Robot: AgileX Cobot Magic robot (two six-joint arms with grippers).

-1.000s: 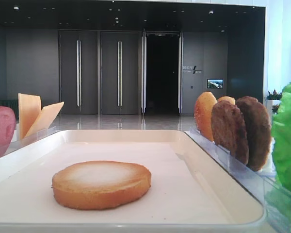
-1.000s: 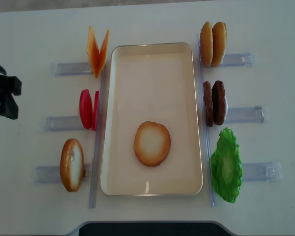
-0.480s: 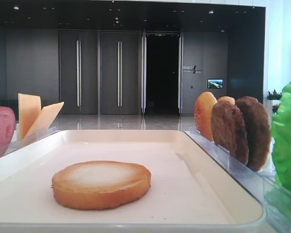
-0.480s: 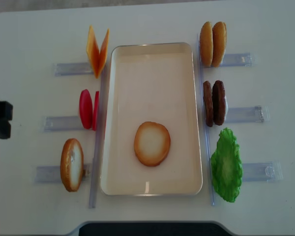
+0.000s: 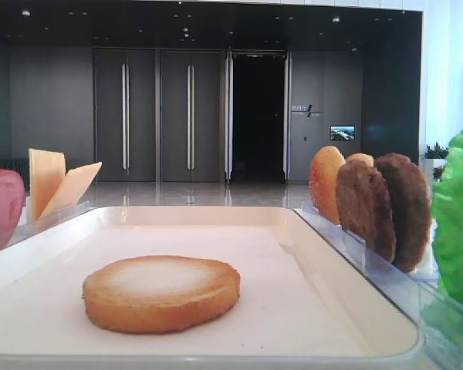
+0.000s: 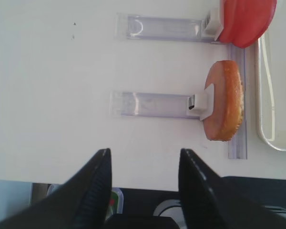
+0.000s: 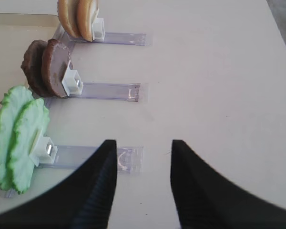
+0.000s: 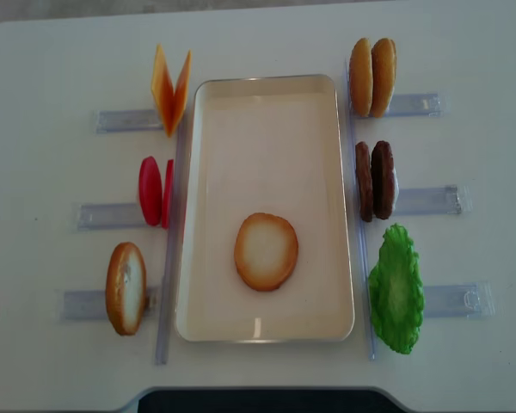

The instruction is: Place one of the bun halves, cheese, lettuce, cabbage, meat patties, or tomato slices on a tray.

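Bun half (image 8: 266,251) lies flat, pale face up, on tray (image 8: 267,95), nearer front end. Left claw (image 6: 144,164) released, jaws apart, empty, over bare bench (image 6: 52,95) beside upright bun (image 6: 223,100) in clear holder (image 6: 155,104). Right claw (image 7: 144,157) likewise spread, empty, near lettuce (image 7: 16,136).

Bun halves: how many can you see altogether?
4: one bun half flat on the tray, one standing left of it, two upright at the far right.

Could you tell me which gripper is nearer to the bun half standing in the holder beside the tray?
Left. The left gripper hovers open just beside that bun half; the right gripper is across the tray, near the lettuce.
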